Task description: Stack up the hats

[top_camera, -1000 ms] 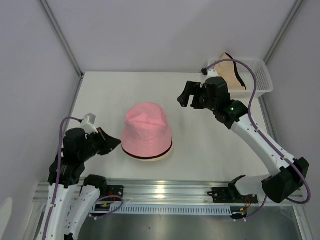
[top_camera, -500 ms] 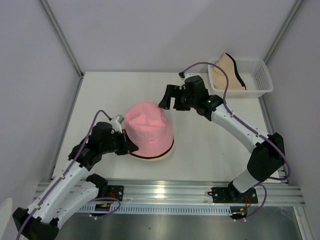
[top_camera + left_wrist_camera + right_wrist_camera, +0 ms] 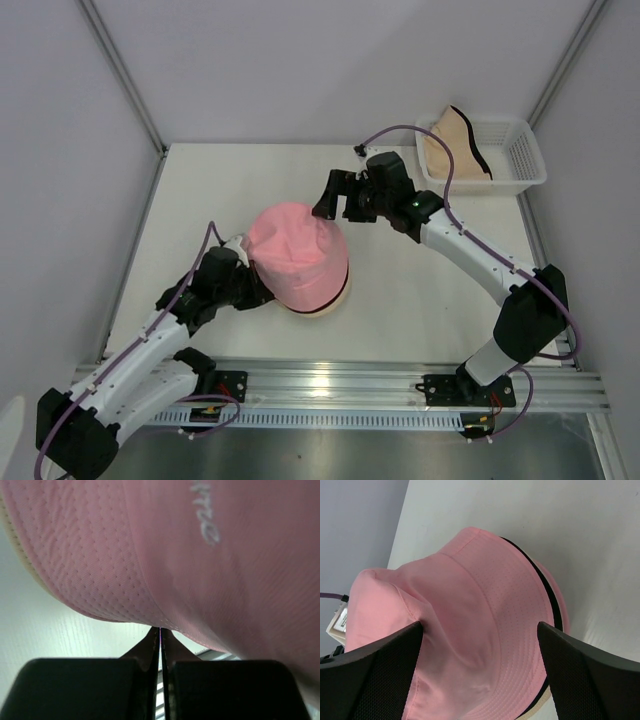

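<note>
A pink hat (image 3: pixel 298 255) sits on top of a stack at the table's middle; a black brim (image 3: pixel 549 602) and a cream brim (image 3: pixel 538 706) show under it. My left gripper (image 3: pixel 252 287) is shut, its tips (image 3: pixel 160 630) touching the underside of the pink hat's (image 3: pixel 210 570) near-left brim. My right gripper (image 3: pixel 333 198) is open just behind the hat, its fingers (image 3: pixel 375 675) spread on either side of the pink crown (image 3: pixel 470 630) without gripping it. A pale peach hat (image 3: pixel 455 140) with a dark trim lies in the basket.
The white lattice basket (image 3: pixel 522 152) stands at the table's back right corner. Grey walls close in the table's left, back and right. The aluminium rail (image 3: pixel 330 385) with both arm bases runs along the near edge.
My left gripper slid right under the pink hat's brim and the hat's left side rose and shifted right. My right arm moved a little left to the hat and now hovers there.
</note>
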Available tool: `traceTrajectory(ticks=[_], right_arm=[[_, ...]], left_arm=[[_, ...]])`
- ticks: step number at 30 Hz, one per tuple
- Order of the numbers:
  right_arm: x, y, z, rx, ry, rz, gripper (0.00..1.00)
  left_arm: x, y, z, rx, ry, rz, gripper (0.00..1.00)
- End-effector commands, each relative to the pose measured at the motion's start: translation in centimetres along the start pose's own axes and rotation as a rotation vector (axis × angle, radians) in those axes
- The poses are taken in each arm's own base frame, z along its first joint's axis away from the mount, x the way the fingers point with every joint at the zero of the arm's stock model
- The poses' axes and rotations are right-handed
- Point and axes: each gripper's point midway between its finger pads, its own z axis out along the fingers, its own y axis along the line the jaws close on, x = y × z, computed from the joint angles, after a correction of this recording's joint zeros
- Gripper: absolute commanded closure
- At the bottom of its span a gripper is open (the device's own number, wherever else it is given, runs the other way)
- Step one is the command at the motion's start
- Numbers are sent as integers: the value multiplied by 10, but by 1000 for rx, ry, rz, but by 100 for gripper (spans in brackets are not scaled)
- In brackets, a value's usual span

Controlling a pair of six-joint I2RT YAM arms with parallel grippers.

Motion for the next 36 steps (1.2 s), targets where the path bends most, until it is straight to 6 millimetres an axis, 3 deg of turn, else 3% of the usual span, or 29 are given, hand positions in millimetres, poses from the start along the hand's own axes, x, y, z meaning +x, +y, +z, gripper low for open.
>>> traceTrajectory(ticks=[1,5,9,12,13,15,16,19,20,22,23,24,25,26,27,28,29,30,33,34,36], right_arm=[[-16,-7,-7,43,-59,-2,1],[-49,-32,-29,87,-125,40,1],[-113,-65,-78,147,-298,37,1],[-151,-85,-110,222,-406,-9,0],[-165,-113,-120,297,-446,5,0],[-187,-137,-134,374,-495,-34,1],[-199,-162,-145,443,-528,-41,1],[-221,-218,-144,552,-544,-171,0],[-220,-242,-128,572,-508,-197,0],[-235,-257,-118,566,-480,-304,0],[-229,-295,-101,593,-422,-288,1],[-225,-308,-91,590,-353,-336,1],[-248,-304,-93,582,-373,-386,1],[-250,-314,-86,584,-346,-414,1],[-235,-344,-64,608,-250,-441,1],[-240,-351,-58,617,-240,-467,1],[-260,-351,-61,629,-271,-509,1],[-254,-374,-47,640,-242,-519,0],[-277,-394,-47,675,-283,-627,1],[-271,-410,-36,678,-261,-647,0],[-286,-415,-36,674,-311,-686,0]], left_arm=[[-26,6,3,-64,-102,24,99],[-32,8,1,-92,-117,49,99],[-37,8,-4,-98,-128,63,98],[-45,4,-20,-93,-155,73,93],[-47,2,-33,-101,-153,82,91],[-51,1,-55,-94,-191,85,77],[-56,5,-74,-129,-217,91,71],[-71,10,-117,-148,-337,95,44],[-73,11,-130,-159,-354,99,39],[-84,19,-146,-214,-397,109,25],[-89,22,-151,-237,-409,108,23],[-95,29,-149,-276,-406,89,21],[-98,30,-148,-280,-402,86,18],[-101,30,-145,-277,-397,78,16],[-109,29,-143,-268,-412,67,12],[-112,24,-136,-236,-392,66,9],[-115,24,-134,-235,-395,60,8],[-123,24,-134,-233,-416,55,7],[-136,27,-133,-241,-436,49,3],[-142,26,-133,-236,-451,57,2],[-148,29,-132,-238,-449,55,1]])
